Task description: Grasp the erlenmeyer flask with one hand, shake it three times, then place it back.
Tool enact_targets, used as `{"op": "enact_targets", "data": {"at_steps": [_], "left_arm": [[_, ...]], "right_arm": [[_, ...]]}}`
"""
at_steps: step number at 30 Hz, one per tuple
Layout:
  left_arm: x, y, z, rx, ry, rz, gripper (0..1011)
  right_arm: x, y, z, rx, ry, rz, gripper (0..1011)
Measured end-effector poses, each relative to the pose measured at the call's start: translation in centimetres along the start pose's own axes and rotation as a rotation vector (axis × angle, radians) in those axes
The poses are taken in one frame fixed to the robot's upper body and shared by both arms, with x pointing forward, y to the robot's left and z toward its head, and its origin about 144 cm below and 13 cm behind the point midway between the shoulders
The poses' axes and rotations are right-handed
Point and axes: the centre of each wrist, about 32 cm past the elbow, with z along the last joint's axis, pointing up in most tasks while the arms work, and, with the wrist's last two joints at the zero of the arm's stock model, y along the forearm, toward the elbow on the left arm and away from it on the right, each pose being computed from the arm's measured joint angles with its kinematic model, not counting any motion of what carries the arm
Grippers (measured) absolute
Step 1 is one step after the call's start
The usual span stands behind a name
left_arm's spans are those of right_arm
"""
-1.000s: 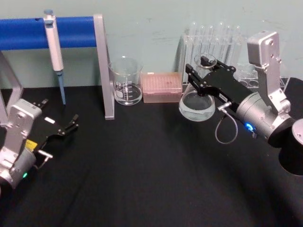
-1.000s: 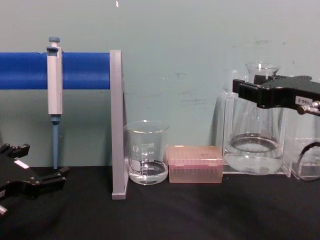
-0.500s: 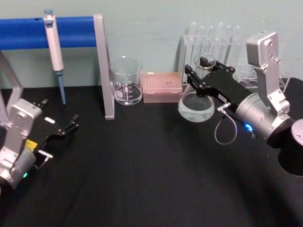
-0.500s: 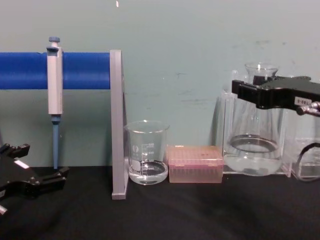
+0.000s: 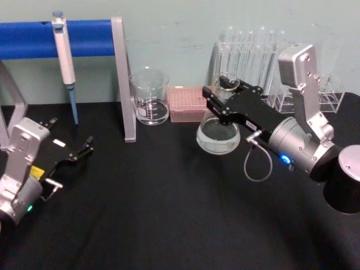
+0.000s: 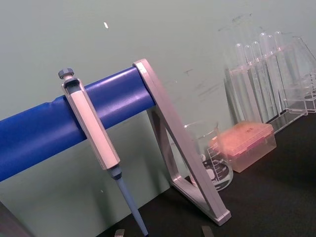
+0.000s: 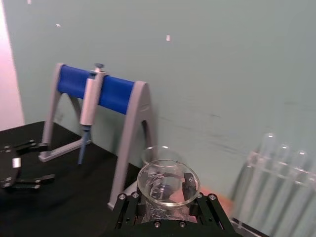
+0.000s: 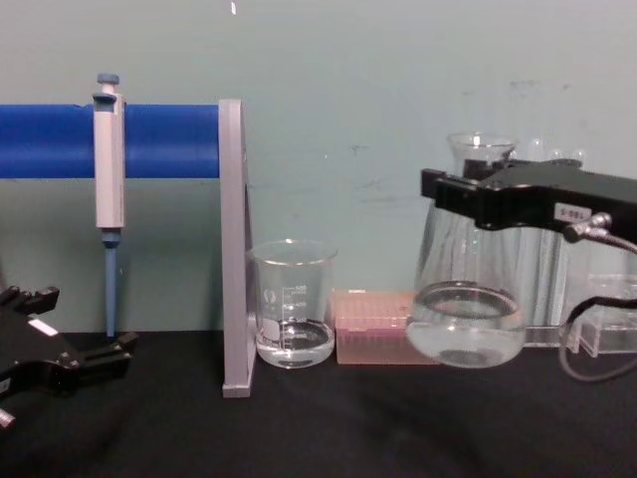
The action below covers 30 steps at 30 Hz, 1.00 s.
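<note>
Black table: right tool clamps one erlenmeyer flask; left tool gapes.

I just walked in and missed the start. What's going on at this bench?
The right hand is clamped on the neck of the erlenmeyer flask, holding it with some clear liquid inside, apparently just above the black table near the pink tip box. The left hand sits open and idle by the pipette stand.

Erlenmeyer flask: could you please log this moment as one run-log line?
right gripper: shut on erlenmeyer flask neck | flask: held above table | left gripper: open, parked
</note>
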Motion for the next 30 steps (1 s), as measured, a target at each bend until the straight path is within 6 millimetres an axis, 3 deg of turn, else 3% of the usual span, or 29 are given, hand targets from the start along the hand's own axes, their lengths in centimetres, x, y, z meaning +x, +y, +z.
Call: {"op": "enact_targets", "data": {"at_steps": [30], "left_arm": [[0.0,0.0,0.0,0.0,0.0,0.0,1001]], "right_arm": [[-1.5,-0.1,0.1,0.031,-0.024,0.338,453]]}}
